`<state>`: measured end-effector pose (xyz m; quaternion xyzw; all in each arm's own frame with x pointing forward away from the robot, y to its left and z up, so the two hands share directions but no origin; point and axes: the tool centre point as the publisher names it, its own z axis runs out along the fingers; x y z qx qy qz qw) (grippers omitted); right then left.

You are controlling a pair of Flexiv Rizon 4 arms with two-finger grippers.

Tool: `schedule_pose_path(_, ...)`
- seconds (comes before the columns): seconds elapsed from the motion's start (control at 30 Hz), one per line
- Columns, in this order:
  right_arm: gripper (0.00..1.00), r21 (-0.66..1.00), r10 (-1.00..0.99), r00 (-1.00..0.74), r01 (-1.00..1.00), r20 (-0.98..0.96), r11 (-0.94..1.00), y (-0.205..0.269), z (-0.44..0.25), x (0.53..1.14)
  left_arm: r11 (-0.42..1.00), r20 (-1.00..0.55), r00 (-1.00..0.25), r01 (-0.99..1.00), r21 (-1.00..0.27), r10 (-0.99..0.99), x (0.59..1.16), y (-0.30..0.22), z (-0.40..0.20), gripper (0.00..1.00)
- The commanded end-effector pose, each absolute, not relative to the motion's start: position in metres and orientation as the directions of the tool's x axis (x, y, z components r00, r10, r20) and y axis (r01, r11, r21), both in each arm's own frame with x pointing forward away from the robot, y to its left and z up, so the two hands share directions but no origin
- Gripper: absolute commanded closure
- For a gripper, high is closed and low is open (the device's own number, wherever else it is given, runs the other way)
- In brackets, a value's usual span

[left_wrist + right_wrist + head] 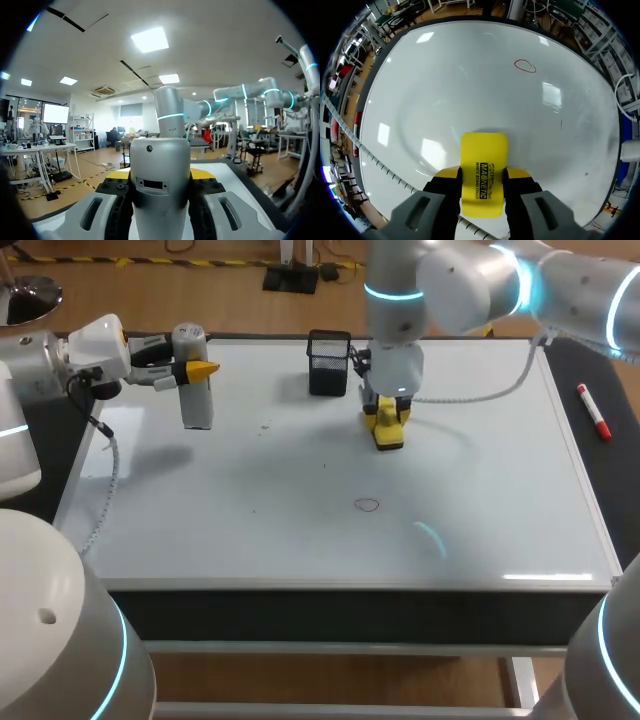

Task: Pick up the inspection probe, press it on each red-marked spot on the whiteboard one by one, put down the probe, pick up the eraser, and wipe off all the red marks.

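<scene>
whiteboard (250, 540): glossy, smooth | eraser (484, 170): smooth plastic | probe (160, 170): matt, metallic-looking

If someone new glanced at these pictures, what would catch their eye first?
Probably the yellow eraser, clamped in the right pincer at the far middle of the whiteboard. Then the grey inspection probe, gripped by the left pincer at the board's far left, and one red ring nearer the front edge.

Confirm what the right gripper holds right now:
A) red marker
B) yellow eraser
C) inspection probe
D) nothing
B: in the right wrist view the yellow eraser is clamped from both sides by the right gripper, while the inspection probe is held in the left gripper.
</scene>
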<state>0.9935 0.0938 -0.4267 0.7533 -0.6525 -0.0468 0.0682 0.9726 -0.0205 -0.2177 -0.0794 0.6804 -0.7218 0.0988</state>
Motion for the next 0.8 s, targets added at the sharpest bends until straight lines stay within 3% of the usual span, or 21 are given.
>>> schedule_pose_path(0.03, 1.0, 0.16, -0.991, 0.134, -0.979, 0.014, -0.13, 0.074, -0.436, 0.999, -0.057, -0.022, -0.968, 0.038, -0.998, -0.251, 0.973, -0.021, -0.218, 1.0)
schedule_pose_path(0.5, 1.0, 0.13, -0.998, 0.056, -0.99, 0.016, -0.054, 0.035, -0.412, 1.019, -0.057, -0.022, -0.968, 0.038, -0.998, -0.251, 0.973, -0.021, -0.218, 1.0)
schedule_pose_path(0.8, 1.0, 0.136, -0.999, 0.042, -0.99, 0.013, -0.04, -0.017, -0.371, 1.051, -0.057, -0.022, -0.968, 0.038, -0.998, -0.251, 0.973, -0.021, -0.218, 1.0)
